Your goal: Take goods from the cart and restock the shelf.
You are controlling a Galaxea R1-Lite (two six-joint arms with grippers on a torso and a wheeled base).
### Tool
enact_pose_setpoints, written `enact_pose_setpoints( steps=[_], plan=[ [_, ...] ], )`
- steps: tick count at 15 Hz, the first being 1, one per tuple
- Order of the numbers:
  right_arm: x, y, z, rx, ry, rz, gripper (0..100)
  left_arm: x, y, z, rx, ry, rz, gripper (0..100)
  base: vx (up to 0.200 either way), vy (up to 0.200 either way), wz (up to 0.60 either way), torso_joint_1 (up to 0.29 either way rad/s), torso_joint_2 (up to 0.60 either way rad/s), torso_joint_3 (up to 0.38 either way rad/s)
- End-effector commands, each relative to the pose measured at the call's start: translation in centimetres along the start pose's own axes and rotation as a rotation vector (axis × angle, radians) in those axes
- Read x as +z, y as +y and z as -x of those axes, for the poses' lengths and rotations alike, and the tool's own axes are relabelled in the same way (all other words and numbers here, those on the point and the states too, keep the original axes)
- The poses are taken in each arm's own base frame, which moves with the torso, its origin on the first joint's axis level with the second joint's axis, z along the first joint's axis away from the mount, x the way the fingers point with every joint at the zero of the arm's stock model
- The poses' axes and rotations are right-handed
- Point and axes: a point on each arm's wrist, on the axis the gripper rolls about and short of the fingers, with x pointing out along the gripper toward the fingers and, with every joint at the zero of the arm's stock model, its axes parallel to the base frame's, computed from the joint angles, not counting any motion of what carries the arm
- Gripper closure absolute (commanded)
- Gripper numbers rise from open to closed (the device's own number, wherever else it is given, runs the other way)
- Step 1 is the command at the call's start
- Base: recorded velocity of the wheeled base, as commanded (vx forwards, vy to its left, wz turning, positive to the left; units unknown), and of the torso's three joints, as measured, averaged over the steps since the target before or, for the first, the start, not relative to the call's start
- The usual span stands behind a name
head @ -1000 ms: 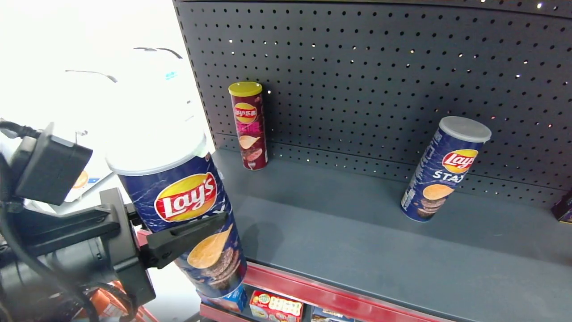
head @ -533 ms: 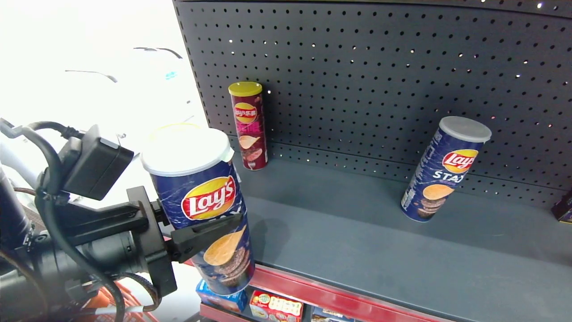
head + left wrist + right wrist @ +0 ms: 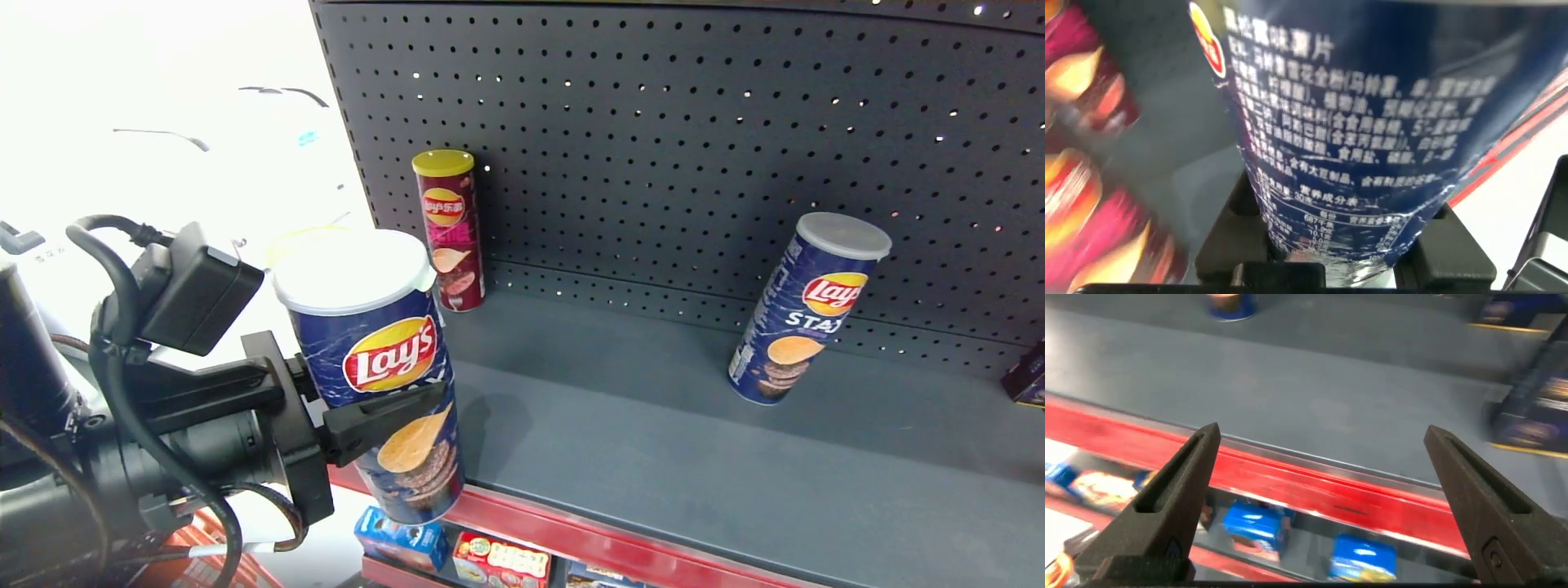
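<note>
My left gripper is shut on a blue chip can with a white lid. It holds the can upright, just off the left front corner of the grey shelf board. The left wrist view has the same can close up between the fingers. A maroon can with a yellow lid stands at the shelf's back left. A second blue can stands at the back right. My right gripper is open and holds nothing, above the shelf's red front edge.
A black pegboard wall backs the shelf. A dark box sits at the far right edge. Small boxes and a blue packet lie on the lower shelf. Bare shelf board lies between the two standing cans.
My left gripper has carried the blue can to the right, closer to the shelf's left front corner. The head view has shifted slightly.
</note>
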Motion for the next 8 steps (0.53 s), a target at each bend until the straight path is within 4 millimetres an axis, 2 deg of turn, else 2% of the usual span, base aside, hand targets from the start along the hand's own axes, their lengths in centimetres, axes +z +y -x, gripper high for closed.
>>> enact_pose_setpoints(
  steps=[1,6,8],
  plan=[
    [0.01,0.00,-0.01,0.000,0.001,0.000,0,0.02,0.00,-0.01,-0.001,-0.001,0.000,100,0.000,0.000,-0.60,-0.002,0.00,-0.002],
    [0.01,0.00,-0.01,0.000,0.001,0.000,0,-0.04,-0.01,0.04,0.001,0.000,0.001,100,0.000,0.000,-0.60,0.004,0.01,0.000],
    [0.01,0.00,-0.01,0.000,0.001,0.000,0,-0.13,-0.02,0.05,0.002,0.003,0.002,100,0.000,0.000,0.00,0.000,0.00,0.000]
  ],
)
